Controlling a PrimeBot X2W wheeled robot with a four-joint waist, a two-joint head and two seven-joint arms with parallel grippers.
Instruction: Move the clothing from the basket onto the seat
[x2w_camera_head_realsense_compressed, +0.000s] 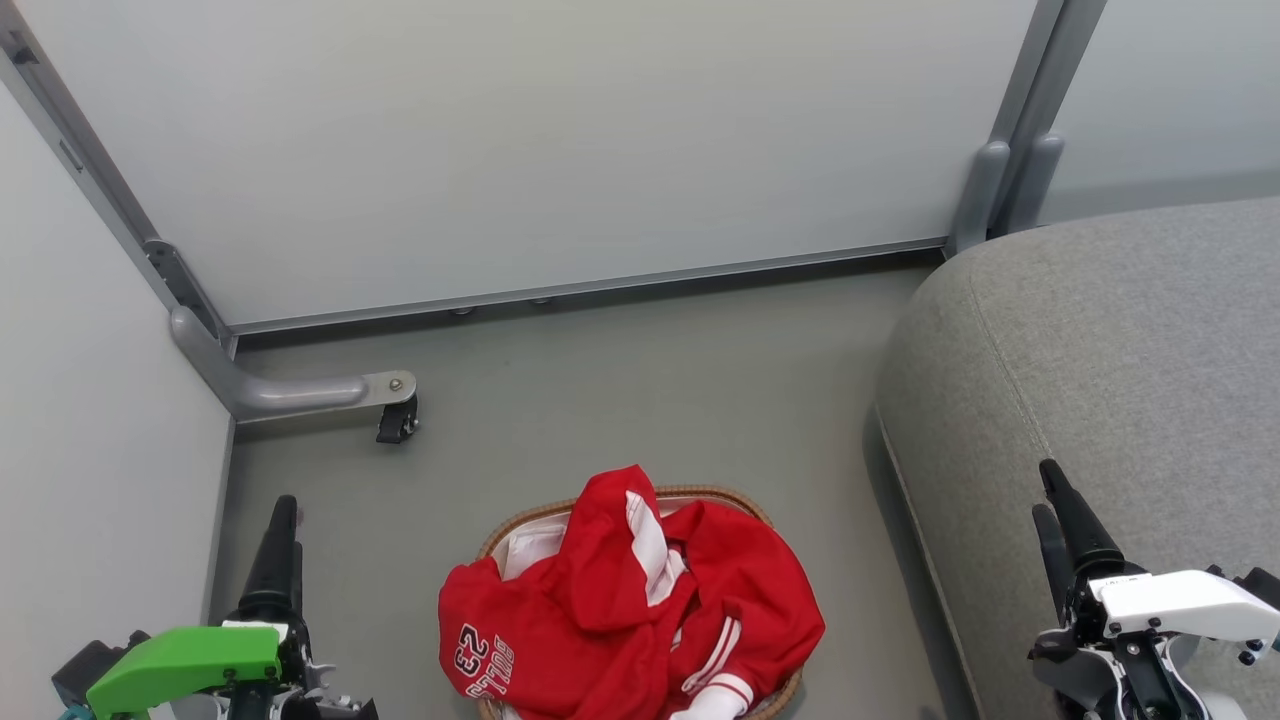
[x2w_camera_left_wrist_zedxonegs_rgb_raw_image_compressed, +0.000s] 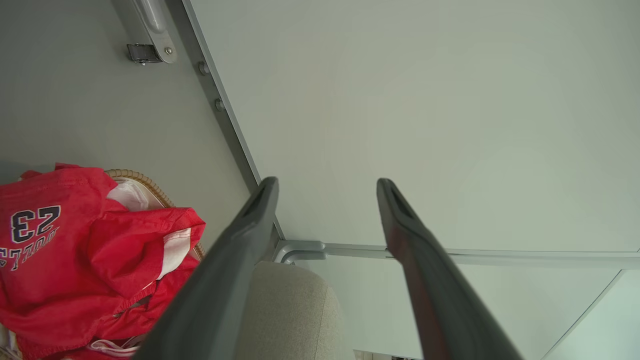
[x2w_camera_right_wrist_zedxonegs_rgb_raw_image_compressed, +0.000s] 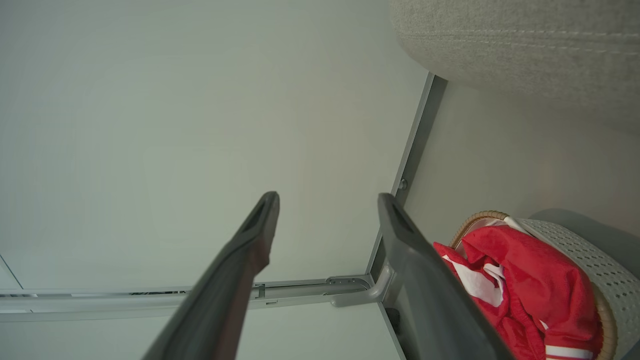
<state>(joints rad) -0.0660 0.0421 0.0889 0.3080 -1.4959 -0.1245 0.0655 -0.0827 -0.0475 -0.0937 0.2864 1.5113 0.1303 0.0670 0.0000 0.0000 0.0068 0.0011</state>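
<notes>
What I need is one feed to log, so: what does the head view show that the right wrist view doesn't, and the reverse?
Head view's extras: the left gripper at lower left, and the black "23" lettering on the clothing.
Right wrist view's extra: the perforated white wall of the basket.
Shared: the red clothing heaped in the basket, its brown woven rim, the grey seat with nothing red on it, and the right gripper, fingers apart and empty.
</notes>
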